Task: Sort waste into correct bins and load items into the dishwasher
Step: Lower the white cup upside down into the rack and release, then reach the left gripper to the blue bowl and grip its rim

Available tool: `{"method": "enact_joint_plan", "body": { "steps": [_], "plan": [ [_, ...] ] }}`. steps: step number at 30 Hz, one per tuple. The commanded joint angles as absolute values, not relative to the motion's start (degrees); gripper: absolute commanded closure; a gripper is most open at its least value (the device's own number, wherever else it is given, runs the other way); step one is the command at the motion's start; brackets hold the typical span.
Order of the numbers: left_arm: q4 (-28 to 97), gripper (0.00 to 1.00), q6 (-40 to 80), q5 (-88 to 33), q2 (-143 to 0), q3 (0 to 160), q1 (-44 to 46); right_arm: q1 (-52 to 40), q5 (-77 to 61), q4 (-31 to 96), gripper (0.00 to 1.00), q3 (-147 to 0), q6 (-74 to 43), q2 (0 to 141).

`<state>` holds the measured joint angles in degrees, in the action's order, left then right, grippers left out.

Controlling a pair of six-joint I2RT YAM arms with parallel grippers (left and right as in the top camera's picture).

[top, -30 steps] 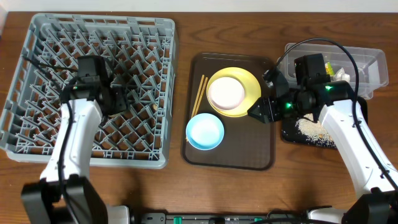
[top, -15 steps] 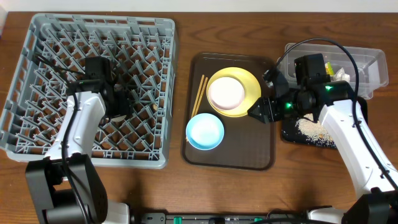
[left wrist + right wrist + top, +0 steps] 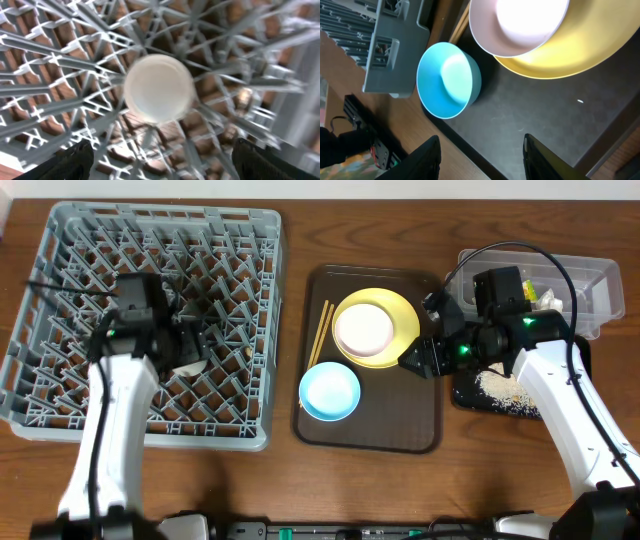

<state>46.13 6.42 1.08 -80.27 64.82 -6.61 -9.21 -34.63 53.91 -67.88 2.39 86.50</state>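
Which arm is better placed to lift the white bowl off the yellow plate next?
Right. The right gripper is open beside the yellow plate's right edge, close to the white bowl. The left gripper is open far away over the dish rack, above the small white cup.

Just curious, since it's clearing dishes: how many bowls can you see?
2. A light blue bowl sits on the brown tray, at its near-left corner; a white bowl rests on the yellow plate behind it. The rack could hide another.
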Motion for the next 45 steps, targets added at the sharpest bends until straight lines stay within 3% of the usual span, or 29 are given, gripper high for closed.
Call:
{"method": "enact_joint_plan", "body": {
  "steps": [1,12,18,22,34,37,45],
  "plan": [
    [47.4,0.09,8.0,-8.3,-76.2,66.0,-3.9,-10.2,-33.9,54.3,0.49,-68.5,3.5,86.6],
    [47.5,0.09,8.0,-11.8,-77.4,65.6,16.2,-10.2,-12.6,59.5,0.46,-68.5,-8.3,86.6],
    [46.3,0.08,8.2,-7.7,-83.2,65.3,28.4,-9.8,-2.8,61.1,0.37,-68.5,-15.1,86.6],
    [43.0,0.08,9.3,-7.6,-88.4,65.3,35.4,-8.6,-1.7,61.2,0.32,-68.5,-15.9,86.6],
    [36.3,0.09,10.9,-1.4,-102.3,65.3,47.3,-7.4,-1.7,62.5,0.32,-68.5,-15.6,86.6],
    [35.8,0.16,10.8,-1.4,-104.1,65.3,47.3,-7.4,-1.7,62.5,0.32,-68.5,-15.6,86.6],
    [35.2,0.55,11.1,-1.6,-104.6,65.2,47.4,-7.4,-1.7,62.6,0.32,-68.5,-15.6,86.6]
  ]
}}
